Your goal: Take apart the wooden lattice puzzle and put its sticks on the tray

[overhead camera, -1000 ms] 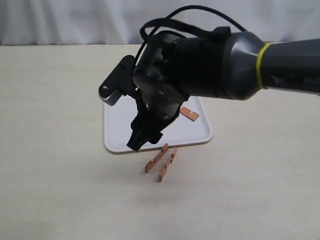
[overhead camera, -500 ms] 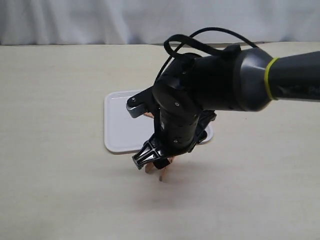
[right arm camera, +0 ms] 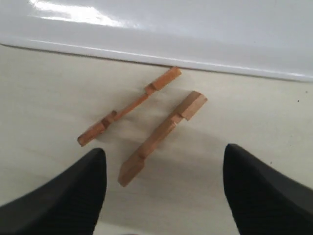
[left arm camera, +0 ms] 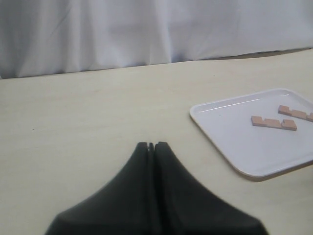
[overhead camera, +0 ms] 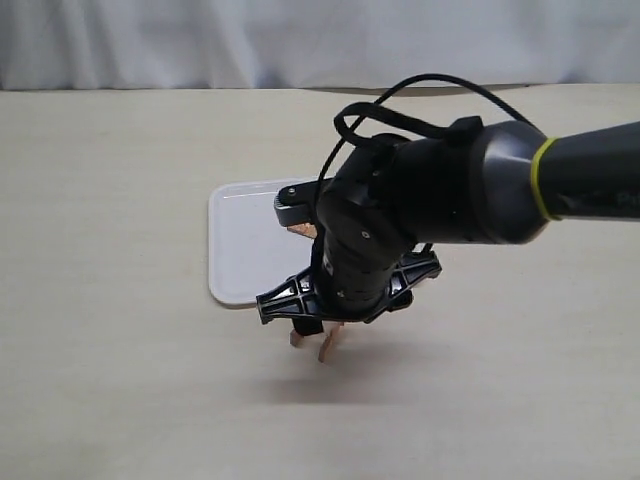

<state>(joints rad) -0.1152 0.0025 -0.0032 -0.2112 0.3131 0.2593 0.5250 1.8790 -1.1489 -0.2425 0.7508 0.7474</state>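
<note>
No assembled lattice puzzle shows; I see only separate sticks. Two reddish-brown notched sticks [right arm camera: 128, 113] [right arm camera: 161, 138] lie side by side on the table just off the white tray's rim [right arm camera: 146, 49]. My right gripper [right arm camera: 164, 156] hovers open right above them, its fingers [right arm camera: 88, 186] wide apart, nothing held. In the exterior view it [overhead camera: 318, 322] hides most of both sticks [overhead camera: 327, 346]. Two more sticks [left arm camera: 274, 122] [left arm camera: 296, 113] rest on the tray [left arm camera: 230, 142]. My left gripper [left arm camera: 152, 145] is shut and empty, away from the tray.
The right arm's black body [overhead camera: 400, 215] covers the right half of the tray [overhead camera: 245, 250] in the exterior view. A white curtain [overhead camera: 200, 40] closes the table's far edge. The left arm is outside the exterior view.
The right arm has swung from over the tray toward the near side and come down over the two loose sticks, its wrist turning so the open fingers spread across them.
</note>
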